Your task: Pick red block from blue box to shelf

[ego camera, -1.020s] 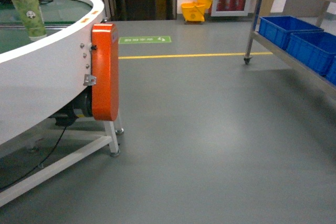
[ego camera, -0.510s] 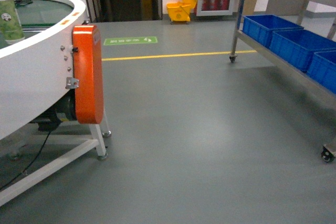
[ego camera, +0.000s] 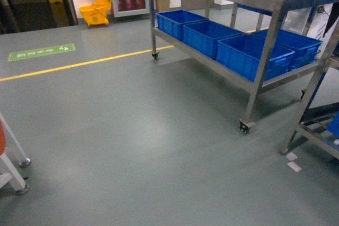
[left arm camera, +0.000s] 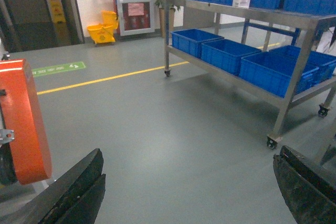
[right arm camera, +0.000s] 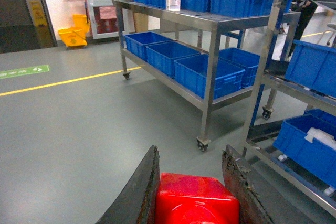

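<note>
grey floor [ego camera: 132,130], shelf [ego camera: 265,3] ahead on the right. our right claw [right arm camera: 191,182] is clamped on the red block [right arm camera: 197,200], flat sides pinched; light, stiff, glossy, likely slippery. left claw [left arm camera: 189,192] hangs apart, empty.
</note>
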Controlling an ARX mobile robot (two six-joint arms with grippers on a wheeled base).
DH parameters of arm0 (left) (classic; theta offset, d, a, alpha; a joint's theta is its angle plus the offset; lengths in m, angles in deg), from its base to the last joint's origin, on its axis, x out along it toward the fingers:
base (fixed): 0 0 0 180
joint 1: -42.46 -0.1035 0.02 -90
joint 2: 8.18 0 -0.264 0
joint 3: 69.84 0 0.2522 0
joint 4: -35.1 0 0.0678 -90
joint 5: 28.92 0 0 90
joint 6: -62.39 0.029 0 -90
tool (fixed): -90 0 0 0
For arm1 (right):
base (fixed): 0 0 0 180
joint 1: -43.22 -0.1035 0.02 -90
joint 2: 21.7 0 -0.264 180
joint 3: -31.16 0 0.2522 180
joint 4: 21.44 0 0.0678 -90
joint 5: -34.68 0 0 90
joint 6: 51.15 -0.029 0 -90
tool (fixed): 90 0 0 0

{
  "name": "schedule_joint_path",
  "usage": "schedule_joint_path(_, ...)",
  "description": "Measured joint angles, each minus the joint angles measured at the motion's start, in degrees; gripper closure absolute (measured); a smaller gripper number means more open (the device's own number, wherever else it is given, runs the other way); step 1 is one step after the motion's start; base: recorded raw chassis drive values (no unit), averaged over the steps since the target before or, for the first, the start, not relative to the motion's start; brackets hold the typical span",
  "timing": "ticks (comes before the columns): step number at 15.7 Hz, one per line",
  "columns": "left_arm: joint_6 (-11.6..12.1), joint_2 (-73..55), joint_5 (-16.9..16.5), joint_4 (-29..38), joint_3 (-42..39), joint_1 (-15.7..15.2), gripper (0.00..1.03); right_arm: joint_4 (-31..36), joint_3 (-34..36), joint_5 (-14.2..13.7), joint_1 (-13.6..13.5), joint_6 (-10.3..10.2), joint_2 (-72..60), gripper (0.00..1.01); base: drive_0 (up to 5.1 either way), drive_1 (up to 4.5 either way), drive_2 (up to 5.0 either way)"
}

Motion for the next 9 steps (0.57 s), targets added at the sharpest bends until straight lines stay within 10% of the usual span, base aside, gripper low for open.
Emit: schedule_joint_path(9,0.00,0.00,0.02,0.00,0.00,0.00,0.05,0.02,0.00,0.00,0.00,0.00,0.00,0.72,-1.8,-1.78,-1.8)
